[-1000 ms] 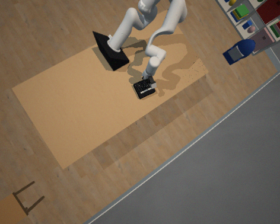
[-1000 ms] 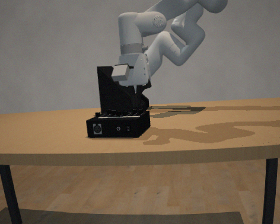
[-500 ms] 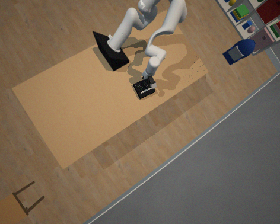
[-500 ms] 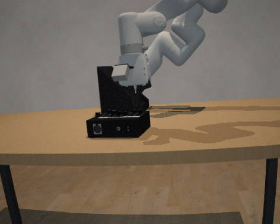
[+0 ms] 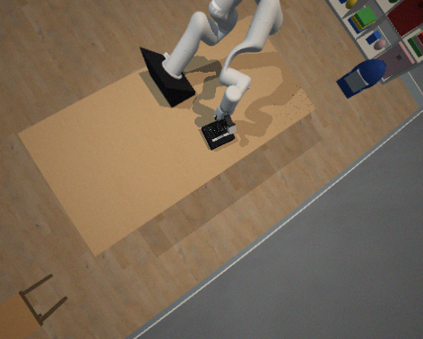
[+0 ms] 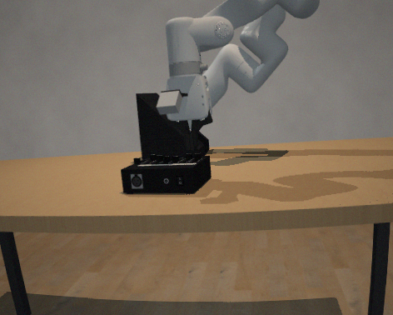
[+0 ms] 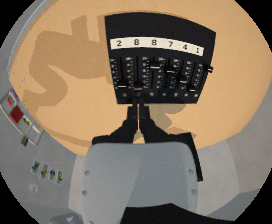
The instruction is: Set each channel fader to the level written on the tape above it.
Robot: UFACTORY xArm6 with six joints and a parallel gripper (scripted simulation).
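Observation:
The black lighting desk [image 7: 161, 63] stands on its feet on the table; it also shows in the overhead view [image 5: 218, 133] and in the side view [image 6: 166, 175]. A white tape strip [image 7: 157, 44] along its far edge reads 2, 8, 8, 7, 4, 1. Several faders [image 7: 156, 79] run in a row below the tape. My gripper [image 7: 138, 104] is shut with nothing between its fingers. The fingertips sit at the near end of the second fader's slot, at its cap [image 7: 137, 92]. In the side view the gripper [image 6: 191, 143] stands over the desk's right part.
The arm's black base [image 5: 167, 77] stands on the table behind the desk. A blue chair [image 5: 361, 77] and shelves with coloured things [image 5: 389, 27] stand off the table at the far right.

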